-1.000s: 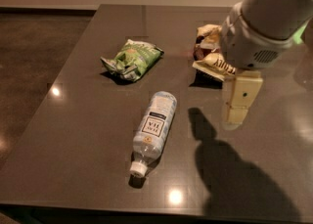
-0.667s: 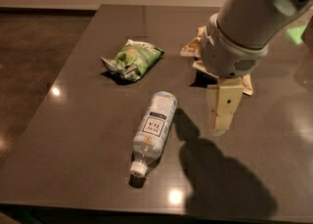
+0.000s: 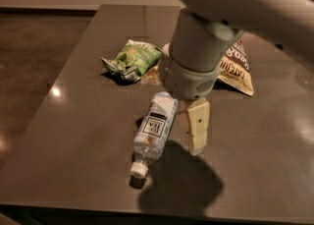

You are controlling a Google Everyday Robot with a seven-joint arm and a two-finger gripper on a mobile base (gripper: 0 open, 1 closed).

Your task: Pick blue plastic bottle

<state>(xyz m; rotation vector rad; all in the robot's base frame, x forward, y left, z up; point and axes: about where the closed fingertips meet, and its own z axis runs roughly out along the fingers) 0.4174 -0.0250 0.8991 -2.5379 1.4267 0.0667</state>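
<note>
The blue plastic bottle (image 3: 155, 129) lies on its side on the dark table (image 3: 73, 140). Its white cap (image 3: 138, 170) points toward the near edge and its white label with dark boxed lettering faces up. My gripper (image 3: 197, 133) hangs from the big grey wrist (image 3: 196, 62), just right of the bottle's middle and about a hand's width above the table top. It holds nothing that I can see. A narrow gap shows between it and the bottle.
A green snack bag (image 3: 131, 59) lies behind the bottle to the left. A brown and cream chip bag (image 3: 236, 69) lies behind the wrist, partly hidden. The table's left edge (image 3: 59, 79) borders dark floor. The near edge runs just below the cap.
The arm has swung left and toward the bottle, ending right beside it and covering part of the chip bag. The bottle and bags have not moved.
</note>
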